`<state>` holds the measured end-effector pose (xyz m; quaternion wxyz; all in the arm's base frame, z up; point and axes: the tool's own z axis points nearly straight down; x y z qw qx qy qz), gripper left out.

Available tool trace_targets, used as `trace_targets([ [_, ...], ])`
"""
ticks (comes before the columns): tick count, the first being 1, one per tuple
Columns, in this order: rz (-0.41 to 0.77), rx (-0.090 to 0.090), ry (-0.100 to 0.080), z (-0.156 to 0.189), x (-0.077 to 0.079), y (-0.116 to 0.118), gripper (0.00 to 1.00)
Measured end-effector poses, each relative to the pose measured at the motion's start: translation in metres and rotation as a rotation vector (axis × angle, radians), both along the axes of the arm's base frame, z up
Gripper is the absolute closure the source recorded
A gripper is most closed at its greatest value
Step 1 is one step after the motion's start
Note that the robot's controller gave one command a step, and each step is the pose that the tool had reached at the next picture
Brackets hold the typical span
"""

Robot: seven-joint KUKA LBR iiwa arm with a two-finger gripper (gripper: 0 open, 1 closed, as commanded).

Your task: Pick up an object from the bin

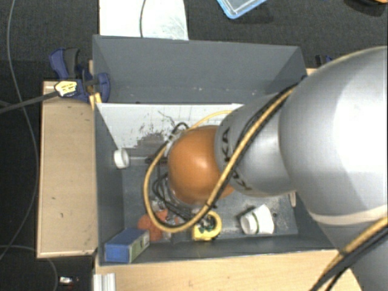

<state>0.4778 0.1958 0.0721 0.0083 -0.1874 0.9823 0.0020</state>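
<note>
The pincer (161, 204) is hanging low over the near-left part of the grey bin (194, 65), tucked under the arm's orange cover (191, 165), so I cannot tell whether it is open, closed or holding anything. A blue box (125, 246) is lying in the near left corner. A small red-orange thing (145, 223) is lying just beside the pincer, a yellow-and-black thing (206, 228) is sitting to its right, and a white cup-like thing (257, 220) is lying further right. A white cylinder (121, 158) is resting farther back by the left wall.

Even bright light; soft sheen on the arm (339, 132); shadow inside the bin (194, 65)
</note>
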Motion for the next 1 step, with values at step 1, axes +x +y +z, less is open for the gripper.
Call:
trace_targets([
  [1, -0.002, -0.002, 0.006, 0.0297, -0.0018, -0.0008, 1.0],
])
